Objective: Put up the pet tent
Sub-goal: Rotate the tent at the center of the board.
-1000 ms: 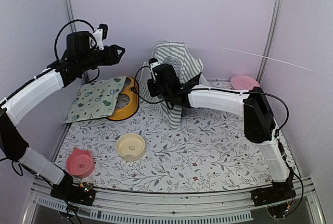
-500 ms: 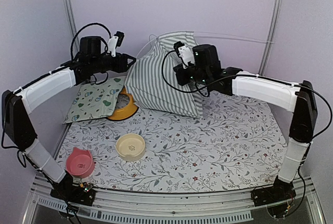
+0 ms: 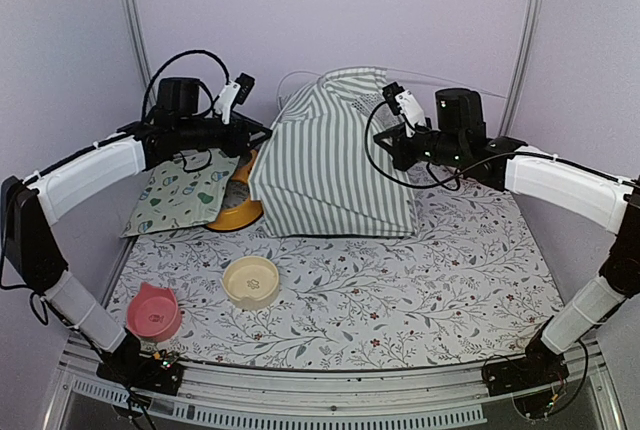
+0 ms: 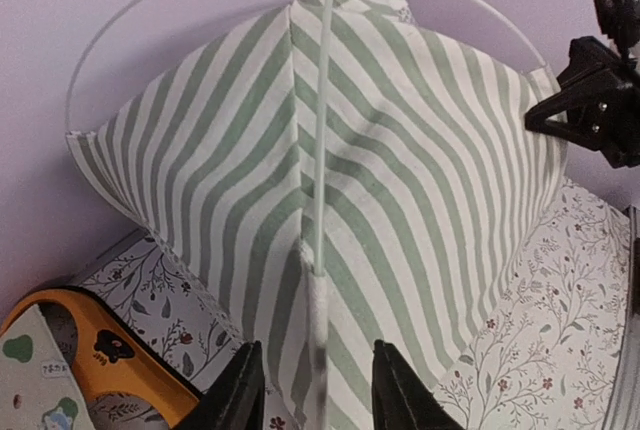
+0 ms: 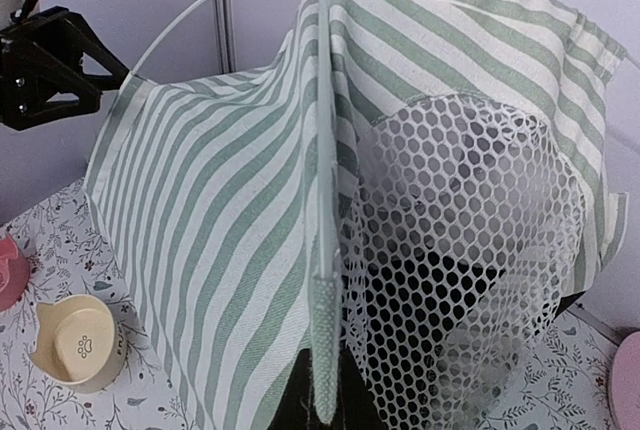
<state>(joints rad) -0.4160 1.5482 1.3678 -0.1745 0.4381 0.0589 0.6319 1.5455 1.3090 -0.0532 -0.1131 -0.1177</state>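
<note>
Pet tent (image 3: 335, 165) stood at bench (image 3: 400, 280) rear, between both arms. Left end effector (image 4: 318, 380) fingers apart, straddling a pole seam (image 4: 318, 200); right end effector (image 3: 386, 140) clamped on tent's edge.

Pet tent (image 3: 335, 165): grey-green and white stripes. Door flap (image 5: 470, 250): white honeycomb mesh. Poles (image 4: 325, 120): white.
Table cover (image 3: 400, 290): white, grey leaf-and-flower print.
Far-left mat (image 3: 185, 190): cream, teal and green shapes. Dish (image 3: 248, 214) beside it: orange-yellow.
Near left: cream bowl (image 3: 250, 282), pink bowl (image 3: 153, 313).
</note>
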